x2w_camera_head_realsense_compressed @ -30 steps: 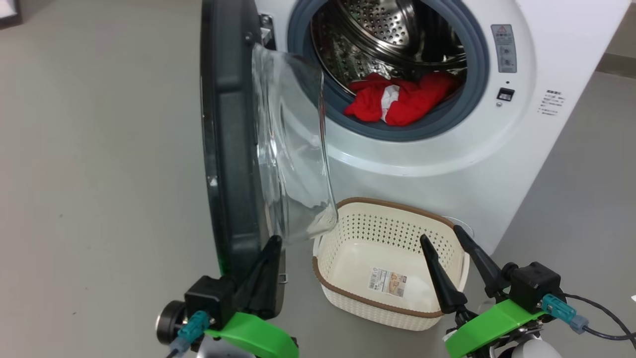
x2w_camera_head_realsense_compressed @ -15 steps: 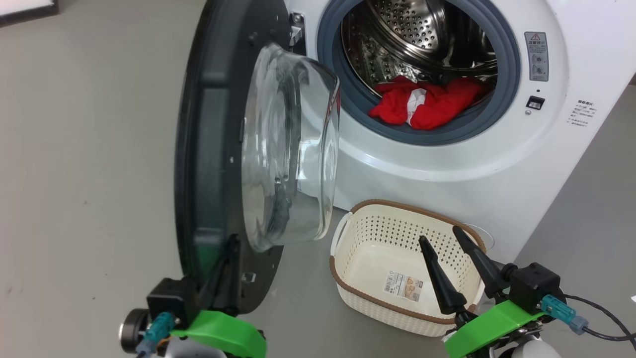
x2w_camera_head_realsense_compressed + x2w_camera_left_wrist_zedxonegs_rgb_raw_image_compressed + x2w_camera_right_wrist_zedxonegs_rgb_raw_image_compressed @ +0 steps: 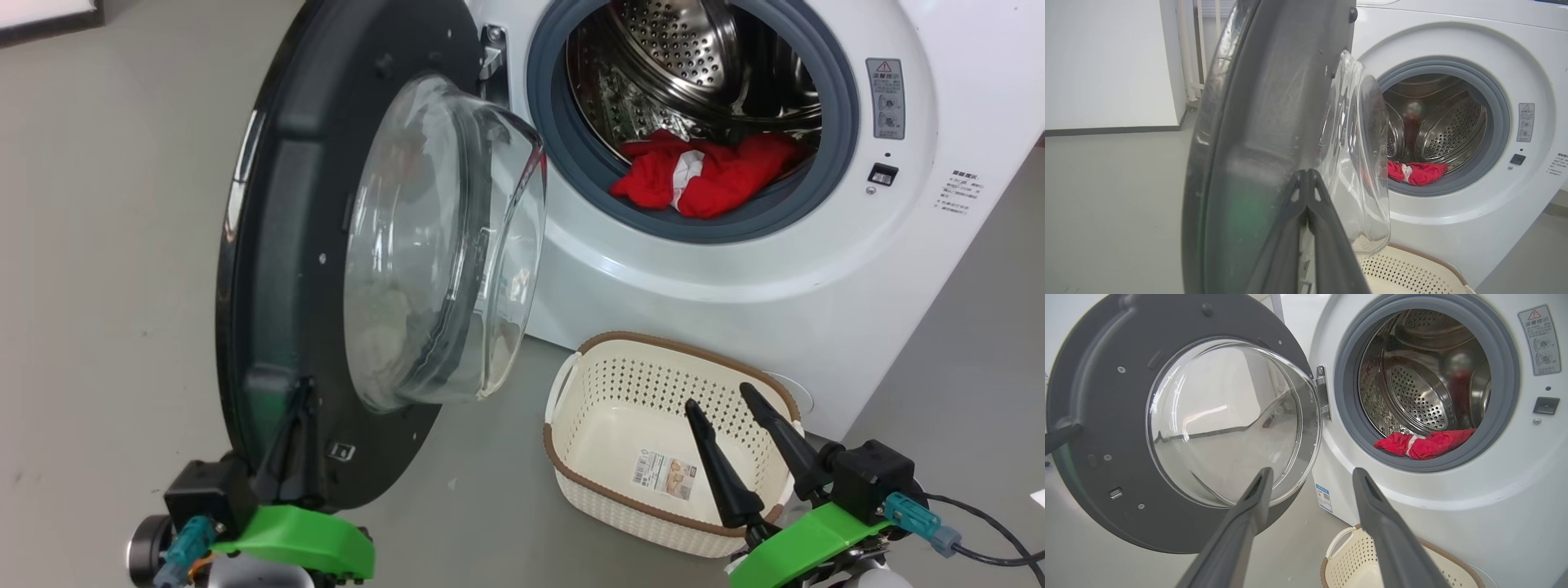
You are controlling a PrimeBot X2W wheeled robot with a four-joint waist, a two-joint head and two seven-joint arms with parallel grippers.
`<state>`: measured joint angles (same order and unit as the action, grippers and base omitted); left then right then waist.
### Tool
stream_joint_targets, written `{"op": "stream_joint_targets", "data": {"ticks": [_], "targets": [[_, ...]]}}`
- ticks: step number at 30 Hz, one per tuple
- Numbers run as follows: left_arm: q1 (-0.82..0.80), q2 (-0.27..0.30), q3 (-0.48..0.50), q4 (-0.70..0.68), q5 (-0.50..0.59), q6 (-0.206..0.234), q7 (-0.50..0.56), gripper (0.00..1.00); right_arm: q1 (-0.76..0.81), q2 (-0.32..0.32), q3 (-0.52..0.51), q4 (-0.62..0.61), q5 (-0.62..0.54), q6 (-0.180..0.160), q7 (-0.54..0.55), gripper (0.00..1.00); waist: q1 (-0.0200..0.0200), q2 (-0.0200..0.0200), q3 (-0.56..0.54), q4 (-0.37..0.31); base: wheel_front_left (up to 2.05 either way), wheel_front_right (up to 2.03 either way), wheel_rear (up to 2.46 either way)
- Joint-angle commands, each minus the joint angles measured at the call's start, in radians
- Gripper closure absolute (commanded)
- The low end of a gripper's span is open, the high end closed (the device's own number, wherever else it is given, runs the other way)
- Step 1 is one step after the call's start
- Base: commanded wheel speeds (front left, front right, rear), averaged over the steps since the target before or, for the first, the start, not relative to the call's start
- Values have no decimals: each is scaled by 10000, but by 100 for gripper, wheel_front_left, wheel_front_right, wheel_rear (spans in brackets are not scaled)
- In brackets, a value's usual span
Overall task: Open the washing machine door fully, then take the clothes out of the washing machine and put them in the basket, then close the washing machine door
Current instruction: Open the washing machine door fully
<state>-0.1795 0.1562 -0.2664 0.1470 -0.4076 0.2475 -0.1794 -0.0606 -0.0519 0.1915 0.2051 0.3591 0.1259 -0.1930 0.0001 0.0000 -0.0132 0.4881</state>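
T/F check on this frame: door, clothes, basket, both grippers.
1. The door is swung open. True.
2. The red clothes lie in the basket. False: they lie in the drum, at the lower edge of its opening.
3. The left gripper is shut, its fingers together at the door's rim. True.
4. The right gripper is shut on a garment. False: its fingers are spread and hold nothing.
5. The basket sits on the floor in front of the washing machine. True.
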Motion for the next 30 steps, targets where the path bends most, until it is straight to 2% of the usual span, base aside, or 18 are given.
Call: {"op": "stream_joint_targets", "data": {"ticks": [1,16,30], "targets": [[-106,357,586,-65,-122,119,-145,100,-119,16,234,-309,-122,48,6,0,0,0,-24,-3,0,0,0],[-525,785,1178,816,-232,56,-594,100,-118,17,171,-598,-421,48,232,0,0,0,285,-106,0,0,0],[-1324,882,1939,1536,-334,-7,-801,100,-310,17,-15,-988,-927,48,610,0,0,0,1000,-242,0,0,0]]}}
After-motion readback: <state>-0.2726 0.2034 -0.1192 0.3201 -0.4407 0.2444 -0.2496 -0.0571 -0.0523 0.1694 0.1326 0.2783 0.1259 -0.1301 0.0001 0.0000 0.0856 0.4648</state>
